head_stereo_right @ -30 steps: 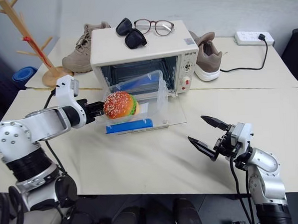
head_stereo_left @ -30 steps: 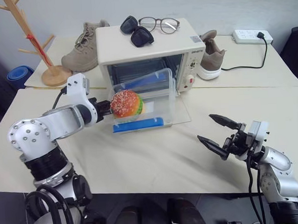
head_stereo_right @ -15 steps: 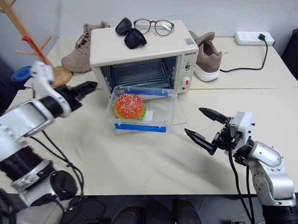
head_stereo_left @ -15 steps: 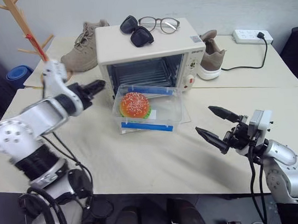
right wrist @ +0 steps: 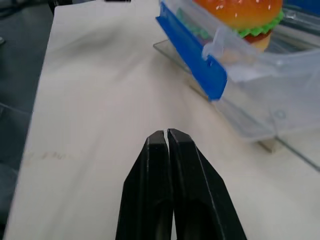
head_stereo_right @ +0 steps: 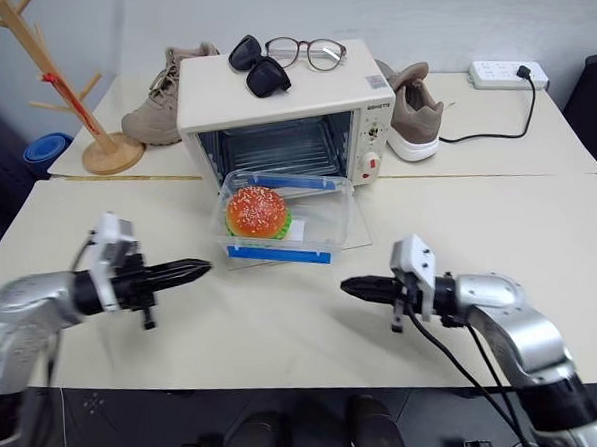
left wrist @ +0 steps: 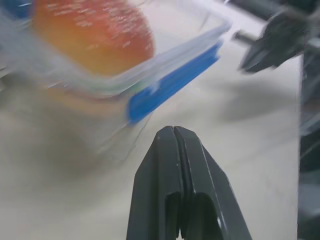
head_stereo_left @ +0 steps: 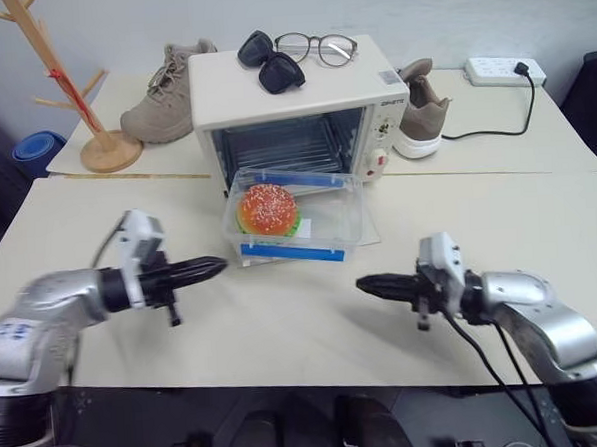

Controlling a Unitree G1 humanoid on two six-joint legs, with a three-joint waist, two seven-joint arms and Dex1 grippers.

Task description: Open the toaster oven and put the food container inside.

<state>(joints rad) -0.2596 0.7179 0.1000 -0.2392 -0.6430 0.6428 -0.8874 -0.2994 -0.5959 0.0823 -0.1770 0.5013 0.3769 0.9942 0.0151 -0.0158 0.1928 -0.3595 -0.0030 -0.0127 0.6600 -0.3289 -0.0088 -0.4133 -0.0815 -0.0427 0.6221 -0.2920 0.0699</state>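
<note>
On the oven: sunglasses (head_stereo_left: 270, 63) and clear-lens glasses (head_stereo_left: 316, 48) lie on top of the toaster oven (head_stereo_left: 297, 103).
Behind it: one tan shoe (head_stereo_left: 167, 94) to its left, another shoe (head_stereo_left: 420, 109) to its right.
Back left: wooden rack (head_stereo_left: 59, 86) on a round base.
Back right: white power strip (head_stereo_left: 506, 70) with a black cord across the table (head_stereo_left: 314, 323).
Oven: door dropped flat toward the robot, inside rack bare.
Food container: the food container (head_stereo_left: 294, 216) rests on the lowered glass door, just in front of the opening, lid off, burger toy (head_stereo_left: 268, 208) inside.
Left gripper: the left gripper (head_stereo_left: 213, 267) has its fingers pressed together, holds nothing, and points at the box's near left corner, near but apart.
Right gripper: the right gripper (head_stereo_left: 368, 284) has its fingers pressed together and empty, pointing left, just in front of the box's right end, apart from it.
In the way: bare table between both tips and the box.
</note>
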